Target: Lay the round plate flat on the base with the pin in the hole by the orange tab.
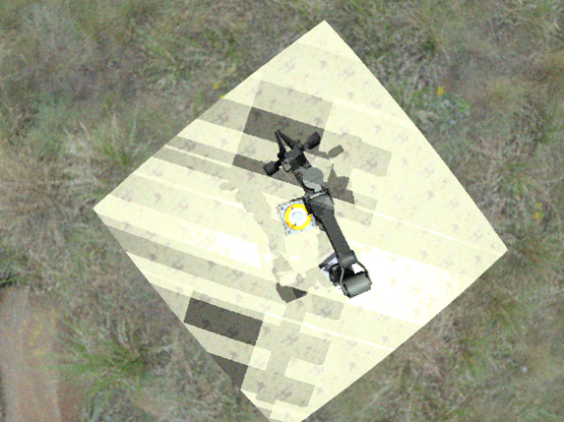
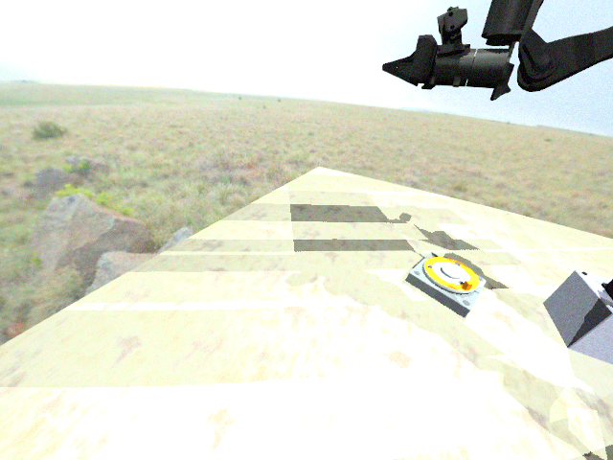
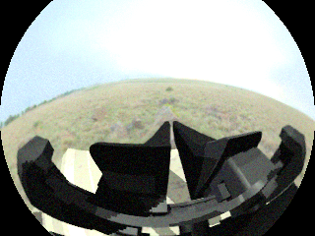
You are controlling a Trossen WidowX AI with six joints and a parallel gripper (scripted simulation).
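Wrist view gave you the nearest fact first: the gripper point(image 3: 172, 133) had its jaws drawn together until the fingertips nearly met, with nothing between them, pointing level at grassland and sky. In the exterior view your arm point(image 2: 564, 52) reached in from the three o'clock edge, high above the table point(image 2: 247, 346), the gripper point(image 2: 391, 66) horizontal and aimed toward nine o'clock. Farther down, the round plate point(image 2: 453, 273) sat on the grey base point(image 2: 441, 291), its orange tab point(image 2: 465, 285) at about five o'clock on the rim, well apart from the gripper. Whether it lay flat, you could not tell.
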